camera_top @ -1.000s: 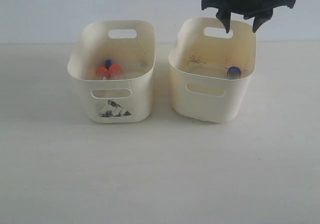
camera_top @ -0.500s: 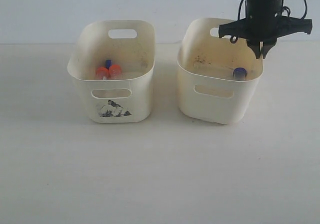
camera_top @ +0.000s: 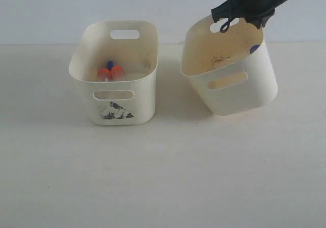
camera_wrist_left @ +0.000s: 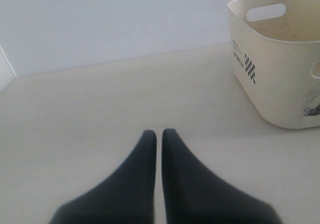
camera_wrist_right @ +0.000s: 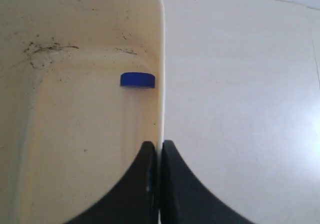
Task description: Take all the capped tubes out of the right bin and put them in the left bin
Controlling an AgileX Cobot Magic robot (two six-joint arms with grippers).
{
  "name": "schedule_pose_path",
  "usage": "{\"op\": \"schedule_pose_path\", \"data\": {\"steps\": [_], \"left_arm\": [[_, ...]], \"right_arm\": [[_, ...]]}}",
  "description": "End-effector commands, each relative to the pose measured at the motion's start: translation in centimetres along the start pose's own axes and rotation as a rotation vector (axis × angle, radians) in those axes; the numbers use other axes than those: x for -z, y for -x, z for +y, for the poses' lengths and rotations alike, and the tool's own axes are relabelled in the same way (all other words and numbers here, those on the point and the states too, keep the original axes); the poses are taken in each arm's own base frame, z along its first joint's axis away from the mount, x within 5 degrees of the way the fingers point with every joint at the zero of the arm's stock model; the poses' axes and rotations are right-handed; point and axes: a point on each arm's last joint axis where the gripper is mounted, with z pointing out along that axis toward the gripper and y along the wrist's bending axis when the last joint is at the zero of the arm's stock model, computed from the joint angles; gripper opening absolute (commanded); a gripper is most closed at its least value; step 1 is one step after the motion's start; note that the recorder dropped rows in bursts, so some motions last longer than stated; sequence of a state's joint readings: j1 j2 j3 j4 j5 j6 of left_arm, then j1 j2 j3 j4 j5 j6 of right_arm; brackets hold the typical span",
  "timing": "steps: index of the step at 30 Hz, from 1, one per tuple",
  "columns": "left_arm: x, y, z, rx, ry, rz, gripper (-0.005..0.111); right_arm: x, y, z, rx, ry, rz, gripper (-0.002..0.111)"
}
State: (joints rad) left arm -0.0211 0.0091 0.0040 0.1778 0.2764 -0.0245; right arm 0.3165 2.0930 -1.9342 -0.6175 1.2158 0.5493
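Observation:
My right gripper (camera_top: 256, 21) is shut on the right-hand rim of the plain-fronted right bin (camera_top: 239, 93), which hangs tilted with its right side raised off the table. In the right wrist view the rim runs between the closed fingers of that gripper (camera_wrist_right: 159, 146). One blue-capped tube (camera_wrist_right: 137, 80) lies inside against that wall, its cap (camera_top: 254, 48) just showing in the exterior view. The left bin (camera_top: 84, 54), with the dark front mark, holds two orange-capped tubes (camera_top: 110, 73) and a blue-capped one (camera_top: 110, 64). My left gripper (camera_wrist_left: 159, 134) is shut with nothing in it, well away from the left bin (camera_wrist_left: 280, 83).
Both bins stand on a pale table in front of a white back wall (camera_top: 51, 8). A gap of bare table (camera_top: 170, 85) separates them. The right bin's inner wall (camera_wrist_right: 50, 48) has dark scuff marks.
My right gripper came down onto the right bin's right rim and shut on it. The bin then rose on that side and tilted, and the blue-capped tube shifted toward the gripped wall.

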Motion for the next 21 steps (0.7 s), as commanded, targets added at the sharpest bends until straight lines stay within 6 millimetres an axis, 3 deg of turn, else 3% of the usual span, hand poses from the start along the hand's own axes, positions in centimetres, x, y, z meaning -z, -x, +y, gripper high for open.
{"op": "schedule_pose_path", "data": {"steps": [1,13,21], "left_arm": [[0.1,0.3,0.0,0.013,0.001,-0.021,0.004],[0.1,0.3,0.0,0.013,0.001,-0.021,0.004],[0.1,0.3,0.0,0.013,0.001,-0.021,0.004]], "right_arm": [[1.1,0.4,-0.5,0.047,-0.020,-0.036,0.000],[1.0,0.1,-0.2,0.086,0.022,-0.009,0.000],[-0.9,-0.7,1.7,0.142,0.103,0.068,0.000]]}}
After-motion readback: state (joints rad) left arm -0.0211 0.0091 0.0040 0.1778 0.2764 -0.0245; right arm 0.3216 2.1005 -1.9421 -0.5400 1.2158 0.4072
